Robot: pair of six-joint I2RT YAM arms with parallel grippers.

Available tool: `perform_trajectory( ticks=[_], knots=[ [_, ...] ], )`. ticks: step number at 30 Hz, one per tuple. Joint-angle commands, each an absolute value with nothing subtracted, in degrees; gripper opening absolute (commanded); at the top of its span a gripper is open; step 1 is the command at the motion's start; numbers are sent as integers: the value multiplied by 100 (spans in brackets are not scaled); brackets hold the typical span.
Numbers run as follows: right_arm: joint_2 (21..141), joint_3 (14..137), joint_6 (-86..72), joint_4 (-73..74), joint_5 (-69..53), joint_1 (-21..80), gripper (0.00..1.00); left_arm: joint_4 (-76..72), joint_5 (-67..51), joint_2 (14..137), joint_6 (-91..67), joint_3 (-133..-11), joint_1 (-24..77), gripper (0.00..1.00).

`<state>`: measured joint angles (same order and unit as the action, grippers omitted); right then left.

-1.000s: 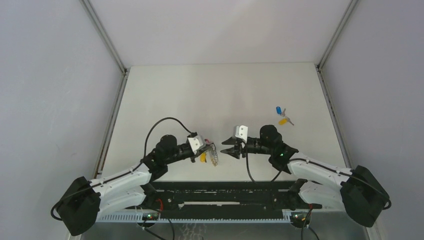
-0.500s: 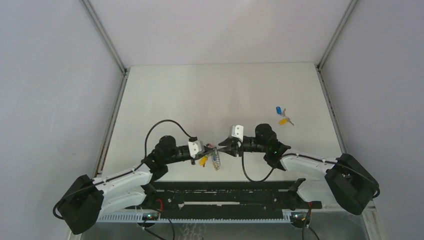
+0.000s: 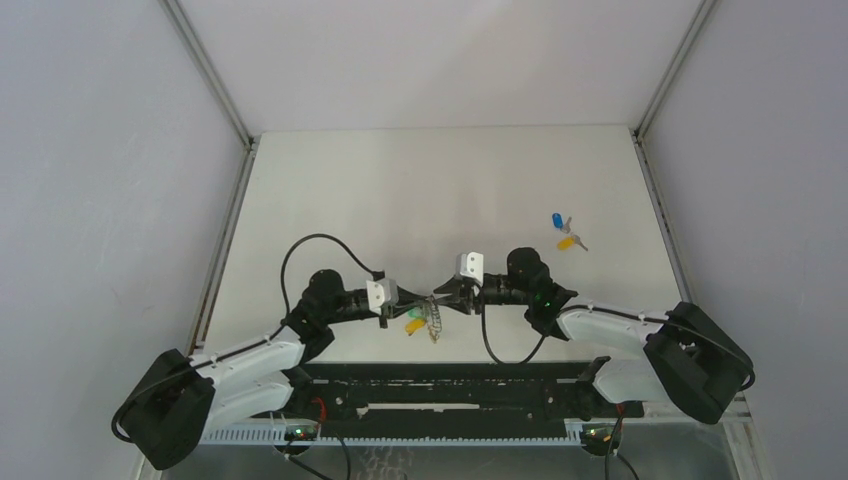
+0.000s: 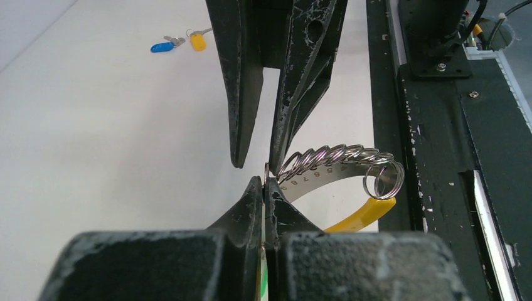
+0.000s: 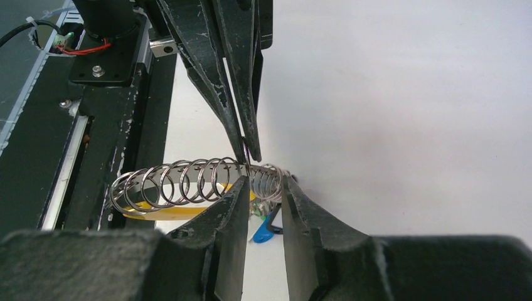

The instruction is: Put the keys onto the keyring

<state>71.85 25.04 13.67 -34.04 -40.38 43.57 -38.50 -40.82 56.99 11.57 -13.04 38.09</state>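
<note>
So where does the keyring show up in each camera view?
Top: keyring low centre.
Left wrist: keyring right of centre.
Right wrist: keyring left of centre.
Shared landmark: the yellow key hanging from it, in all three.

Both arms reaching low and inward, forearms lying nearly level, left claw [image 4: 263, 183] pinching fully closed, right claw [image 5: 265, 183] meeting it tip to tip, jaws standing narrowly parted
</note>
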Motion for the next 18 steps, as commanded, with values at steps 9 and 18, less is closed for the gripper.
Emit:
perform_trajectory(
  ticks=[9, 18],
  knots=[
    [7266, 2821, 1520, -3658, -4171, 4616, 23, -3934, -4293, 5807, 1119, -1466, 3762, 0],
    [7445, 2856, 1613, -3400, -4082, 4693, 18, -3937, -4231, 5758, 986, -1442, 3745, 0]
  ],
)
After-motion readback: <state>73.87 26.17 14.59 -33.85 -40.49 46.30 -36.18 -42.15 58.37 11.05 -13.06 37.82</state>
